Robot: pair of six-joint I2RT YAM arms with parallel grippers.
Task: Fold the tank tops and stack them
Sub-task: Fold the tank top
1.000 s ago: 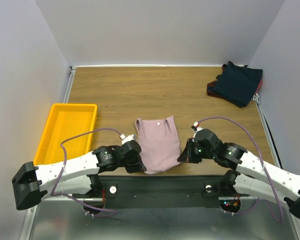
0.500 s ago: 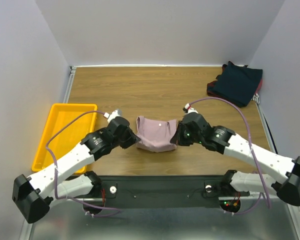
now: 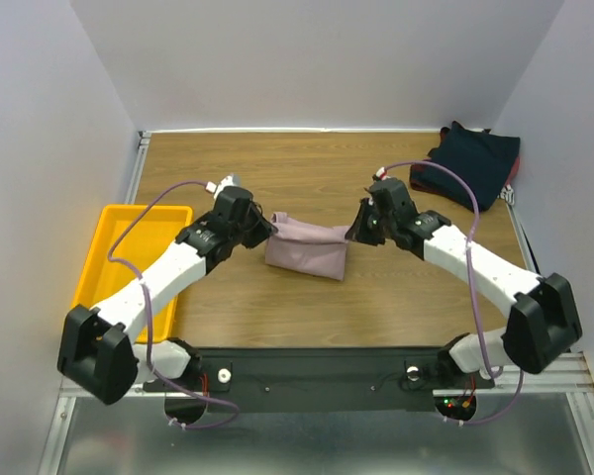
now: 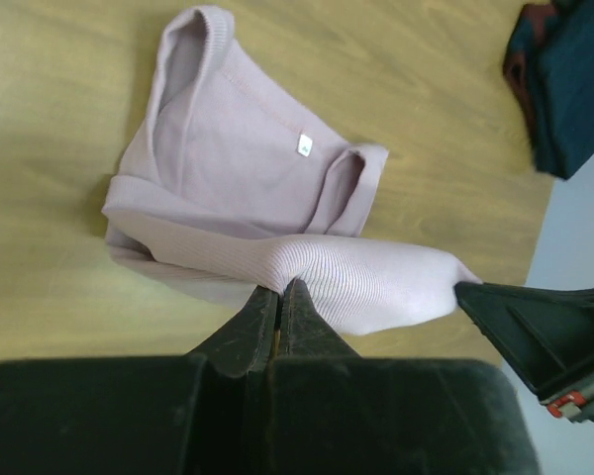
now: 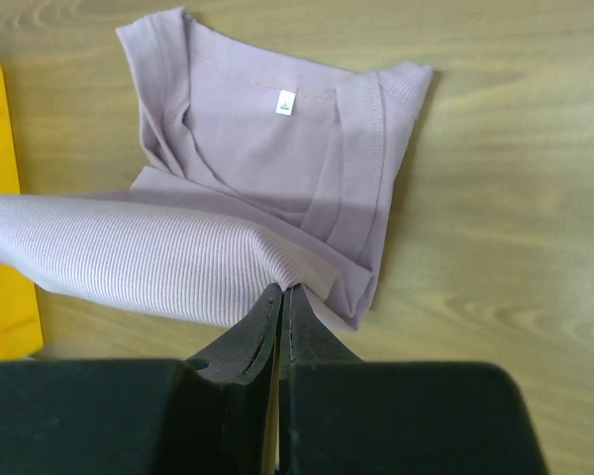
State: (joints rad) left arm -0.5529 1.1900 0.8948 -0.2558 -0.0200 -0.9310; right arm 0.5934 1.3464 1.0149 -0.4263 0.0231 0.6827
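Folding the dusty pink ribbed knit tank top (image 3: pixel 307 247) in half is, as we judge it, the step in hand. Our left claw (image 4: pixel 282 290) and right claw (image 5: pixel 280 292) are each pressed together, pinching a corner of its lower edge. The cloth stretches between them above the wooden tabletop (image 3: pixel 307 178), while the neck half with its small white label (image 5: pixel 285 100) lies flat on the wood.

To do this well we should carry both corners level and at one pace over the straps, hold the span taut so that no crease sets, and lay the edge square on the neckline before letting go.

Off to our left sits the yellow plastic tray (image 3: pixel 147 209). Farther away, in the far right corner, the dark navy tank tops with a maroon edge (image 3: pixel 470 163) lie in a heap, well apart from the pink one.

We cannot tell how many tops that heap holds, and the underside of the lifted fold is hidden from us
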